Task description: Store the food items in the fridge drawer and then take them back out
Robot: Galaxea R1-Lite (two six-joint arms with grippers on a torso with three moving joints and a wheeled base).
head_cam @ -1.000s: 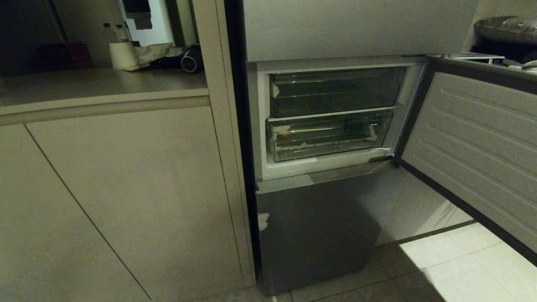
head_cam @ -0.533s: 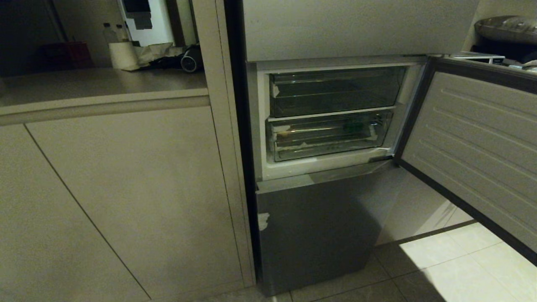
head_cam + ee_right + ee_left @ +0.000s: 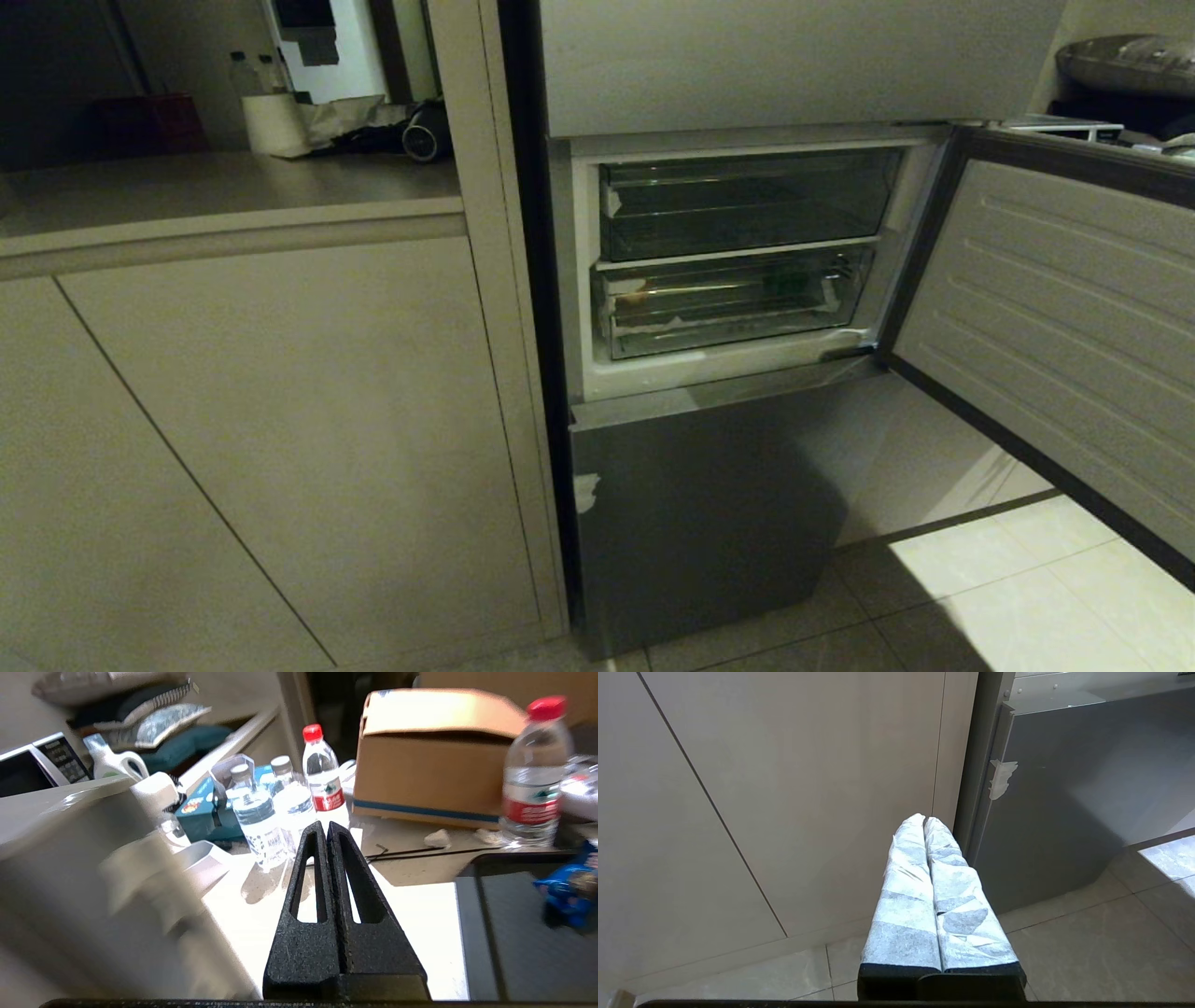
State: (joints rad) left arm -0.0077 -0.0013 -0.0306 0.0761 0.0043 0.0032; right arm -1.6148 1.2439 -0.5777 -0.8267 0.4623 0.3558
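Note:
The fridge drawer [image 3: 738, 322] is the lower clear compartment in the open fridge, pushed in, with white tape scraps at its front corners. A small dark green food item [image 3: 789, 280] shows dimly through its front, toward the right. Neither arm is in the head view. My left gripper [image 3: 924, 820], wrapped in white tape, is shut and empty. It hangs low before the cabinet front, beside the fridge's lower grey panel [image 3: 1064, 802]. My right gripper [image 3: 327, 825] is shut and empty, over a cluttered sunlit surface away from the fridge.
The fridge door [image 3: 1055, 317] stands open to the right. A second clear compartment [image 3: 742, 201] sits above the drawer. Beige cabinets [image 3: 280, 420] stand left of the fridge. Near the right gripper are water bottles [image 3: 320, 772], a cardboard box [image 3: 434, 756] and a black tray [image 3: 514, 933] holding a blue packet [image 3: 567, 896].

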